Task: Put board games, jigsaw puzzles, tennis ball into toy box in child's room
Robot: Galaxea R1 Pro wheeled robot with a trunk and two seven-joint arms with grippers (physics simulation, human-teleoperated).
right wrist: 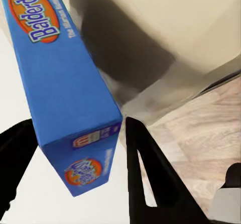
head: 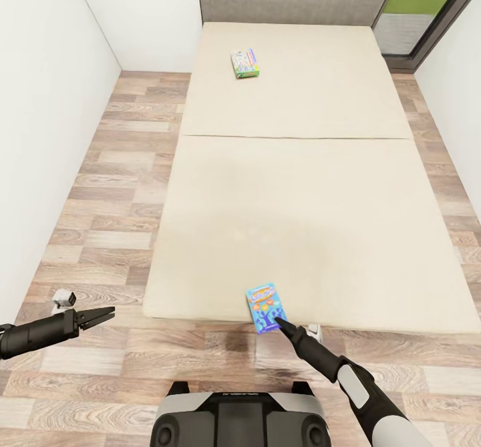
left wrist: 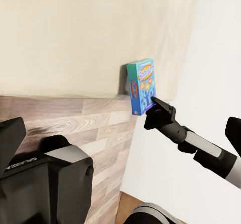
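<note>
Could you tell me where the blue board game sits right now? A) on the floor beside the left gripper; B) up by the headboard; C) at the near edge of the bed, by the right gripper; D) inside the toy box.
C: the blue board game lies at the bed's near edge, its corner overhanging, with the right gripper at it.

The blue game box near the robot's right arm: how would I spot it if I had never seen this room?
Find the big cream bed that fills the middle of the room, then follow it to the edge nearest the robot. There a blue board game lies at the rim, with the right gripper at its near end. The other game box is greenish and lies far off by the grey headboard.
</note>
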